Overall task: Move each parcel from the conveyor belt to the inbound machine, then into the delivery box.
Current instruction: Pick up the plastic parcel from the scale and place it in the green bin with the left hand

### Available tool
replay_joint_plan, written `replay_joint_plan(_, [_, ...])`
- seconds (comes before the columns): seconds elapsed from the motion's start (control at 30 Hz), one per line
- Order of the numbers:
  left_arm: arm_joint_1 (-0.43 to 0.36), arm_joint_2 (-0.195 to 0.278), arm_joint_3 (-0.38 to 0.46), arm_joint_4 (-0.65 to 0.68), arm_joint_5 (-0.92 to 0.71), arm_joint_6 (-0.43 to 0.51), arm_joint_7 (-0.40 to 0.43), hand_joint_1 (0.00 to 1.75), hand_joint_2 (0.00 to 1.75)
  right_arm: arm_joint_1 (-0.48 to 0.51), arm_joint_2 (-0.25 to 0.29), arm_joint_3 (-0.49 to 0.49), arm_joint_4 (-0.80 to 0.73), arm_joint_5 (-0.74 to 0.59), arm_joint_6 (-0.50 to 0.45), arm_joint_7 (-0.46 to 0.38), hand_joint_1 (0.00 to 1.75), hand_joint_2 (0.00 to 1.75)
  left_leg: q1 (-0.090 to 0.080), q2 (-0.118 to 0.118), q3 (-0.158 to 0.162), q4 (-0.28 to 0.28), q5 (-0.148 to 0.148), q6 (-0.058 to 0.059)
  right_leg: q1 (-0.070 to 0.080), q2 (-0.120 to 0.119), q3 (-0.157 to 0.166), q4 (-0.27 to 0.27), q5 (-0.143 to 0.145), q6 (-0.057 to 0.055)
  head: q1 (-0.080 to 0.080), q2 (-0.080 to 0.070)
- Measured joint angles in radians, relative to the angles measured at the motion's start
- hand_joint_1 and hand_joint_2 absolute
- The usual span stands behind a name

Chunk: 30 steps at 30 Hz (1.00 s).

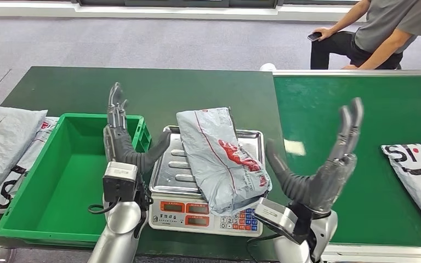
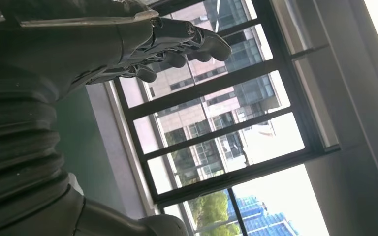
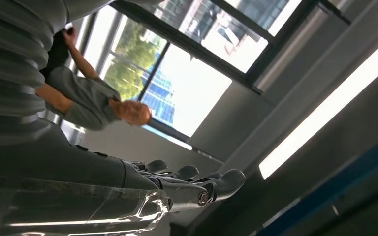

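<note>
on the dark green table (image 1: 60, 82) sits the green box (image 1: 66, 175), with nothing inside it; next to it the grey parcel (image 1: 219, 159) lies on the scale (image 1: 203, 213), hanging over the front; it looks soft, light and a bit slippery, so hold it by both long sides; the left hand (image 1: 121, 137) and right hand (image 1: 320, 164) stand beside it, fingers spread, holding nothing.
</note>
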Motion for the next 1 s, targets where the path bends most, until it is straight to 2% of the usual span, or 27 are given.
replay_joint_plan(0.13, [-0.057,-0.024,-0.011,0.094,0.004,-0.053,0.024,0.00,1.75,0.003,0.001,-0.002,-0.097,0.018,0.000,-0.003,0.00,1.75,0.000,0.000,0.000,0.000,0.000,0.000,0.000,0.000,0.001,0.000,0.001,0.001,0.000,0.000])
replay_joint_plan(0.33, [-0.114,-0.048,-0.014,0.219,0.016,-0.092,0.039,0.00,1.75,0.003,0.002,-0.002,-0.126,0.019,0.000,-0.003,0.00,1.75,0.000,0.000,0.000,0.000,0.000,0.000,0.000,0.000,0.001,0.000,0.001,0.001,0.000,0.000])
replay_joint_plan(0.63, [-0.169,-0.066,-0.017,0.364,-0.015,-0.111,0.078,0.00,1.75,0.002,0.002,-0.002,-0.126,0.012,0.001,-0.003,0.00,1.75,0.000,-0.001,0.000,0.000,0.000,0.000,0.000,0.000,0.001,0.000,0.001,0.001,0.000,0.000])
replay_joint_plan(0.87, [-0.245,-0.088,-0.019,0.600,-0.116,-0.099,0.117,0.00,1.75,0.000,0.004,-0.002,-0.114,0.011,0.001,-0.003,0.00,1.75,0.000,-0.002,0.000,0.000,0.000,0.001,0.000,-0.001,0.002,0.000,0.001,0.001,0.000,0.000])
replay_joint_plan(1.0, [-0.265,-0.095,-0.019,0.676,-0.119,-0.093,0.117,0.00,1.75,0.000,0.004,-0.002,-0.109,0.011,0.001,-0.003,0.00,1.75,0.000,-0.002,0.000,0.000,0.000,0.001,0.000,-0.001,0.001,0.000,0.001,0.001,0.000,0.000])
